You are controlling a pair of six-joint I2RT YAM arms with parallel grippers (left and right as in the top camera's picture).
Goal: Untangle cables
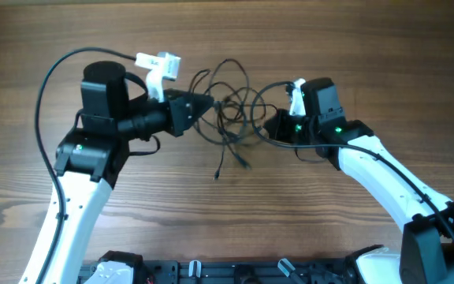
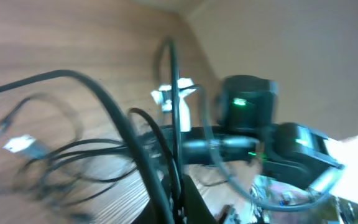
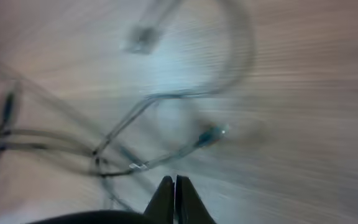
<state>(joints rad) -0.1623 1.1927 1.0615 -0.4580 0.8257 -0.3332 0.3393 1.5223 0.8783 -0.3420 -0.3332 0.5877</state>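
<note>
Black cables [image 1: 228, 106], looped tangle lying between my two grippers: right gripper [image 3: 174, 183] jaws pinched together, left gripper [image 1: 209, 103] jaws closed too; best drawn apart slowly, left and right, without tightening knots.

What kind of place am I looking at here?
Probably a robotics lab or test bench: two robot arms reach over a plain wooden table, with tangled cables between them.

arms: 2, left arm [image 1: 85, 154], right arm [image 1: 373, 162] | cables [image 1: 231, 110]: one tangle, cord count unclear | table [image 1: 353, 47]: 1
</note>
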